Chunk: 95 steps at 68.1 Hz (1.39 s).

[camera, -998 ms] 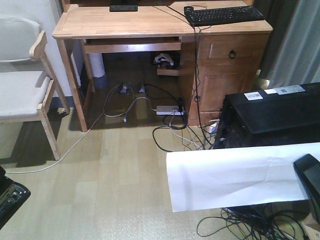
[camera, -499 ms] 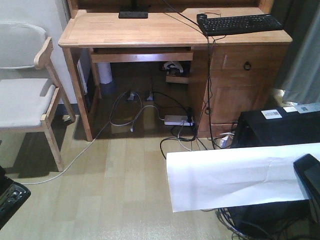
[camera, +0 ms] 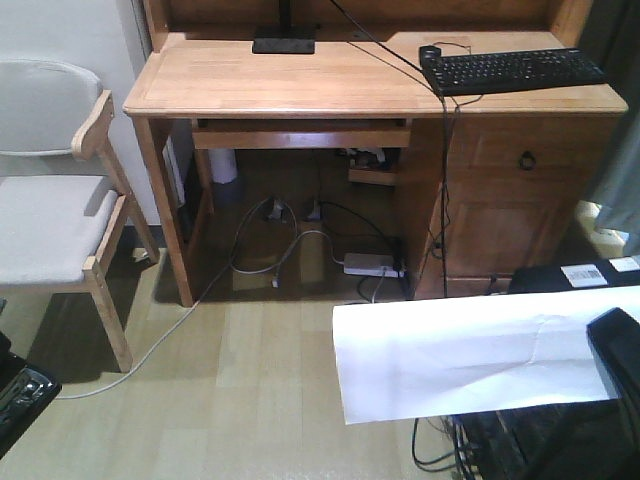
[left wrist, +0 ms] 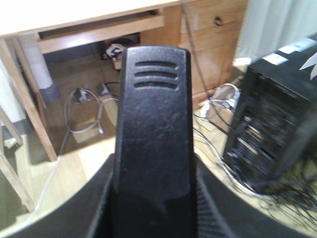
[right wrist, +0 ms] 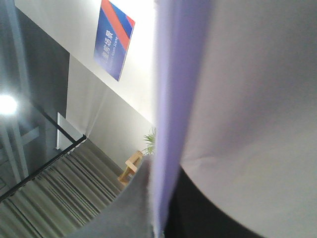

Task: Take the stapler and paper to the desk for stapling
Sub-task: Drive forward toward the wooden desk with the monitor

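The desk [camera: 330, 80] is a light-wood tabletop straight ahead, across a strip of floor. The white paper [camera: 470, 355] hangs flat in the air at lower right, with my right gripper [camera: 620, 360] shut on its right end. In the right wrist view the paper [right wrist: 247, 99] runs edge-on between the two jaws of that gripper [right wrist: 161, 218]. The black stapler [left wrist: 153, 129] stands out of my left gripper [left wrist: 153, 198], which is shut on its sides. In the front view only the end of the stapler shows at lower left.
A black keyboard [camera: 515, 70], a mouse [camera: 430, 52] and a monitor foot [camera: 283, 45] lie on the desk. A wooden chair [camera: 50, 210] stands at the left. Cables [camera: 290, 250] and a power strip [camera: 370, 265] lie under the desk. A black computer case [left wrist: 277, 129] sits at the right.
The desk has come nearer and slid down and right in the front view, and the black case has dropped toward the lower right edge. Paper, stapler and right gripper keep their places in the frame.
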Motion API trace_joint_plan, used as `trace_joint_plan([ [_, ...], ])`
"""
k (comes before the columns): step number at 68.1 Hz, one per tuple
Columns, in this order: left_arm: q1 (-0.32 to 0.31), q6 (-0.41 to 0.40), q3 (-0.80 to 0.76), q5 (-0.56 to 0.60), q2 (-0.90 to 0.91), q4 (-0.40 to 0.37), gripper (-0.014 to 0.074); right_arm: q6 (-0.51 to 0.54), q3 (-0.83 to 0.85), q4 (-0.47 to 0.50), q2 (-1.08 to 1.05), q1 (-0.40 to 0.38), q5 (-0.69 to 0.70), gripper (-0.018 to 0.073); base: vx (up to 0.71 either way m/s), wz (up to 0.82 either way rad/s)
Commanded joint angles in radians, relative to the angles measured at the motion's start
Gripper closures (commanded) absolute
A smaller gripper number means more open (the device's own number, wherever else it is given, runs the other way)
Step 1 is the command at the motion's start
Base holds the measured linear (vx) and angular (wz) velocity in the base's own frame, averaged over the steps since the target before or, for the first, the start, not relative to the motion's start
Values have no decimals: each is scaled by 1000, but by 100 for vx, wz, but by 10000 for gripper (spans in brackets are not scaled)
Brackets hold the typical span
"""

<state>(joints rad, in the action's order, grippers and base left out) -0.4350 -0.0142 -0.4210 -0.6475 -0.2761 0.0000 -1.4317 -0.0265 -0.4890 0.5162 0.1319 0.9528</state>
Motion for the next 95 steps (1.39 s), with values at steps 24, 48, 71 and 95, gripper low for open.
trace_joint_plan([
  [24, -5, -4, -31, 109, -6, 0, 603, 14, -2, 15, 4, 0, 62, 564, 25, 13],
  [48, -5, -4, -31, 109, -6, 0, 603, 14, -2, 15, 4, 0, 62, 564, 24, 8],
  [71, -5, -4, -31, 109, -6, 0, 603, 14, -2, 15, 4, 0, 62, 564, 23, 1],
  [95, -5, -4, -31, 109, -6, 0, 603, 14, -2, 15, 4, 0, 62, 564, 22, -9],
])
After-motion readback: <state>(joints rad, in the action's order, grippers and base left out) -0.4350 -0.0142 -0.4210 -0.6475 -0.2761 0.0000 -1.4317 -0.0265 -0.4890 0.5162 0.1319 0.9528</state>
